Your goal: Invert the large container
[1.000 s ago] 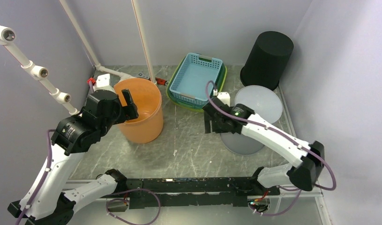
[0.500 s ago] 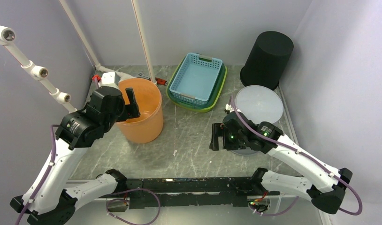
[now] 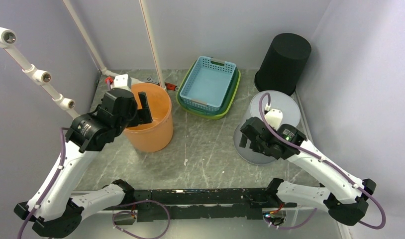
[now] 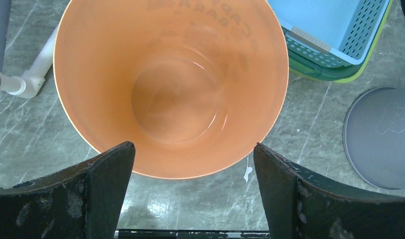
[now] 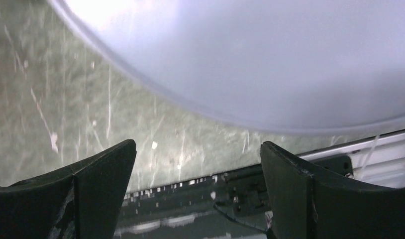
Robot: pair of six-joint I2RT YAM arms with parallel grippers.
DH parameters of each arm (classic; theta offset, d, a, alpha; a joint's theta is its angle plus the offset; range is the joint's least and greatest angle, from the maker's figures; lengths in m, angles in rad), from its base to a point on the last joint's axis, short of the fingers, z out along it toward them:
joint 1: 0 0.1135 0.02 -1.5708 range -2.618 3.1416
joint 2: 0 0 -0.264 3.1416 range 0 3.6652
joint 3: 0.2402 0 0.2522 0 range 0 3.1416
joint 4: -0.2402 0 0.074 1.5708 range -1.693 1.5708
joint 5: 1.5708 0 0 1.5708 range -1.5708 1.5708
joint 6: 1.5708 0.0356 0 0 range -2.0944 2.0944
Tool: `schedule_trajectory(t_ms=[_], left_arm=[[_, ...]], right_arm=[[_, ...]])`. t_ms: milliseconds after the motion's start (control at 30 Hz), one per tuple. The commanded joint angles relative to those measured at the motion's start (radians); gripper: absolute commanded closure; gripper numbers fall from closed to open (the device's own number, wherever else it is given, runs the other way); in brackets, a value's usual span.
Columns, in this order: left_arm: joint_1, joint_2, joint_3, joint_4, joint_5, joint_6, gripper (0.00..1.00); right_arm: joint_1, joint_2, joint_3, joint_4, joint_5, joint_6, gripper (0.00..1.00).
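Where grey marbled tabletop (image 3: 205,147) meets pale walls (image 3: 215,30), translucent tub (image 3: 276,105)

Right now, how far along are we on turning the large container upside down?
Done: the turning of the translucent tub; the orange bucket stands upright, mouth up, empty. In hand: the left pincer hangs open over its rim, gripping nothing; the right pincer is open at the translucent tub, also holding nothing. Left: no tipping; the tub is already mouth-down, as the black bin stands.

light: bright, even overhead | shadows: soft | glare: orange bucket (image 4: 175,99) floor | blur: pale container (image 5: 250,50), right wrist
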Motion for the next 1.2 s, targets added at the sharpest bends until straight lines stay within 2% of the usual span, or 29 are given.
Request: schedule_trajectory(t_ms=[0,167,333,500,667,800,1033,1167], left_arm=[[-0.003,-0.018,0.021,0.019,0.003,0.018,0.06],[-0.004,-0.042,0.027,-0.002,-0.012,0.010,0.06],[-0.004,-0.067,0.020,-0.014,-0.018,0.001,0.06],[-0.004,-0.075,0.027,-0.031,-0.022,-0.005,0.06],[-0.004,-0.082,0.018,-0.030,-0.014,-0.002,0.06],[-0.004,-0.081,0.013,-0.033,-0.010,-0.006,0.06],[-0.004,-0.075,0.012,-0.031,-0.007,0.002,0.06],[-0.004,-0.072,0.019,-0.037,-0.005,0.001,0.06]], right_arm=[[-0.053,0.034,0.079,-0.029,0.257,0.062,0.00],[-0.246,0.066,0.090,0.060,0.282,-0.086,0.00],[-0.485,0.048,0.057,0.290,0.142,-0.327,0.00],[-0.679,0.076,0.068,0.359,0.040,-0.412,0.00],[-0.819,0.104,0.048,0.440,-0.056,-0.501,0.00],[-0.862,0.117,0.026,0.509,-0.141,-0.544,0.00],[-0.874,0.164,0.030,0.532,0.009,-0.510,0.01],[-0.880,0.151,0.025,0.583,0.018,-0.515,0.01]])
